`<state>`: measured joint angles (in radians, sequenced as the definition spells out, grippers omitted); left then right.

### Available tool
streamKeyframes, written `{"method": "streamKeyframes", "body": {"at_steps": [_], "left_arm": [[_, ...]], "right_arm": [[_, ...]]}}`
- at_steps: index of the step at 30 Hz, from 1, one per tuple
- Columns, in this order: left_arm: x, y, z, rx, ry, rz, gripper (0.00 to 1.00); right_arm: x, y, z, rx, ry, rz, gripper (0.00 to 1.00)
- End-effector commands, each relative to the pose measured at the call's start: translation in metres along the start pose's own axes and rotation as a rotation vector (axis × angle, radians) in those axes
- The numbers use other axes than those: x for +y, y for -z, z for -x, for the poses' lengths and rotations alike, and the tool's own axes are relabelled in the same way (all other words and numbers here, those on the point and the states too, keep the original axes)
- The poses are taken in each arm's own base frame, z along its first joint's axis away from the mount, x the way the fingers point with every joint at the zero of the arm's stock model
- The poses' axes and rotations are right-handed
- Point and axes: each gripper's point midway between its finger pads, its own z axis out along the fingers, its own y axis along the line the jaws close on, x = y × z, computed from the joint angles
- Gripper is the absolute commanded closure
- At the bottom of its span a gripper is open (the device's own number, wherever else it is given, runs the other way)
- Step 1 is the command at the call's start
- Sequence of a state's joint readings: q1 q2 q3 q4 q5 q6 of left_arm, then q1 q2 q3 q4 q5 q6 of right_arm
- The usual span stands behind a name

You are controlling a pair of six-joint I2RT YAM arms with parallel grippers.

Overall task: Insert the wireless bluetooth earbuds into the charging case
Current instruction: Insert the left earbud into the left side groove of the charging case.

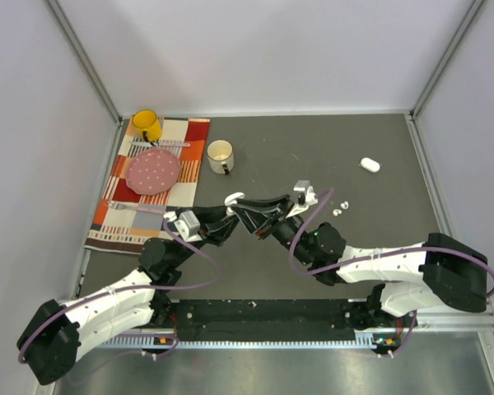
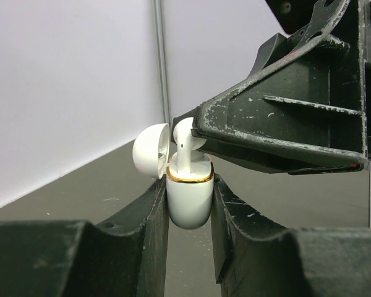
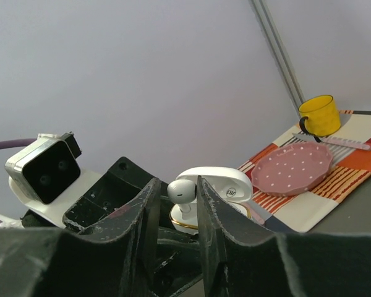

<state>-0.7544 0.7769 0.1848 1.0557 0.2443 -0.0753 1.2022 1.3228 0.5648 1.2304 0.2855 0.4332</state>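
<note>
Top view: both arms meet at mid-surface, the left gripper [image 1: 229, 216] and right gripper [image 1: 253, 210] tip to tip around the white charging case [image 1: 234, 197], which is held up off the dark surface [image 1: 313, 156]. Two loose earbuds [image 1: 337, 211] lie just beside the right arm. A second white case [image 1: 370, 165] sits closed, well apart toward the far right.

Left wrist view: the left gripper is clamped on the lower body of the charging case, which stands upright with its lid [image 2: 151, 150] swung open to the left. One earbud [image 2: 184, 143] stands stem-down in the case mouth, its head above the gold rim. A finger of the right gripper overlaps that head from the right.

Right wrist view: the right gripper's fingers flank the earbud's head closely on both sides. Whether they pinch it or have let go cannot be told. A pink plate [image 3: 290, 168] and yellow mug [image 3: 318, 114] sit on a striped cloth beyond.

Progress, as a judgement: the first earbud is partly in but looks not fully seated. Left to do are pressing it home, releasing it, and fetching the loose earbuds from the surface.
</note>
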Motion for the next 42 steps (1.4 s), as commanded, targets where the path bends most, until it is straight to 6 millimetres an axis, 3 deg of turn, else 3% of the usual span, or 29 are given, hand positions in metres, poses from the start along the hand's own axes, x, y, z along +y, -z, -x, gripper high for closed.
{"method": "streamKeyframes", "body": {"at_steps": [1, 7, 10, 11, 17, 20, 25, 31, 32, 34, 42], "left_arm": [[-0.002, -0.008, 0.037, -0.124, -0.032, -0.018, 1.00], [-0.003, -0.008, 0.037, -0.125, -0.030, -0.020, 1.00], [-0.002, -0.008, 0.037, -0.125, -0.031, -0.017, 1.00], [-0.003, -0.008, 0.037, -0.125, -0.031, -0.018, 1.00], [-0.003, -0.006, 0.036, -0.125, -0.029, -0.015, 1.00], [-0.003, -0.006, 0.036, -0.125, -0.030, -0.016, 1.00], [-0.002, -0.006, 0.037, -0.125, -0.030, -0.014, 1.00], [-0.003, -0.006, 0.035, -0.120, -0.023, -0.020, 1.00], [-0.004, -0.006, 0.035, -0.119, -0.022, -0.021, 1.00], [-0.004, -0.005, 0.034, -0.116, -0.020, -0.021, 1.00], [-0.004, -0.005, 0.034, -0.117, -0.020, -0.021, 1.00]], "right_arm": [[0.020, -0.009, 0.018, -0.035, 0.019, 0.044, 0.70], [0.018, -0.009, 0.023, -0.049, 0.022, 0.032, 0.71], [0.017, -0.009, 0.024, -0.051, 0.028, 0.020, 0.77], [0.017, -0.009, 0.025, -0.052, 0.030, 0.017, 0.84], [0.021, -0.011, 0.026, -0.049, 0.037, 0.032, 0.89], [0.020, -0.012, 0.026, -0.048, 0.040, 0.030, 0.88], [0.020, -0.011, 0.030, -0.061, 0.045, 0.025, 0.74], [0.029, -0.011, 0.040, -0.091, 0.043, 0.065, 0.70], [0.033, -0.010, 0.045, -0.109, 0.036, 0.084, 0.70], [0.037, -0.010, 0.049, -0.121, 0.037, 0.103, 0.80], [0.038, -0.012, 0.052, -0.128, 0.048, 0.102, 0.78]]}}
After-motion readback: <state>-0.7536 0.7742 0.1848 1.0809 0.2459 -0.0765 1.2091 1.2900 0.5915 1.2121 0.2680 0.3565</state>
